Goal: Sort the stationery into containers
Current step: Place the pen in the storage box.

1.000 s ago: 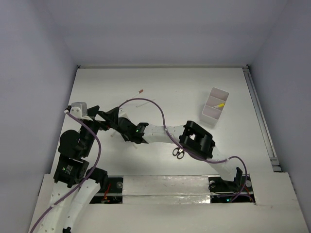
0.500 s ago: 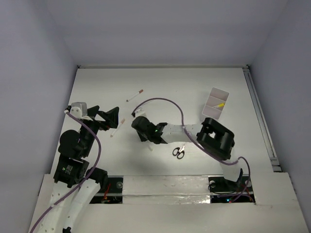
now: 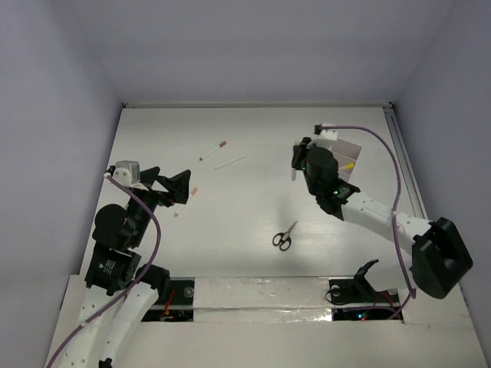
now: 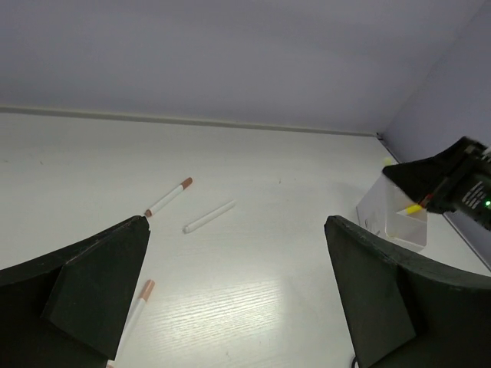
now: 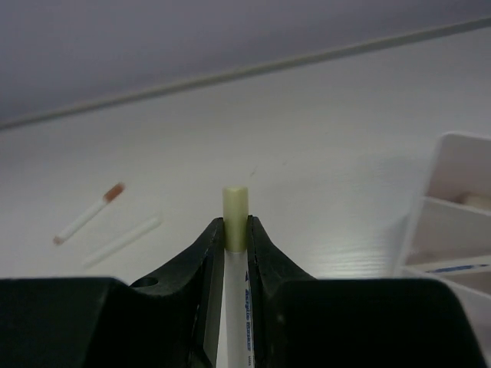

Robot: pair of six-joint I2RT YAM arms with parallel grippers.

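Observation:
My right gripper (image 3: 299, 164) is shut on a white pen with a pale yellow cap (image 5: 235, 208), held just left of the white divided tray (image 3: 350, 148). The tray also shows at the right of the right wrist view (image 5: 454, 218), and a yellow-tipped pen (image 3: 347, 165) lies in it. My left gripper (image 3: 178, 188) is open and empty at the left. A pink-capped white pen (image 3: 185, 202) lies just beside it. A dark-red-capped pen (image 3: 212, 150) and a plain white pen (image 3: 230, 162) lie farther back. Black-handled scissors (image 3: 285, 236) lie near the front middle. No eraser blocks show.
The table has white walls at the back and both sides, with a rail (image 3: 410, 184) along its right edge. The right arm's purple cable (image 3: 387, 161) arcs over the tray. The left wrist view shows the two far pens (image 4: 209, 217) and the tray (image 4: 387, 211).
The right arm has swung from the left-middle of the table across to the right, carrying the pen up to the tray. The left arm has not moved.

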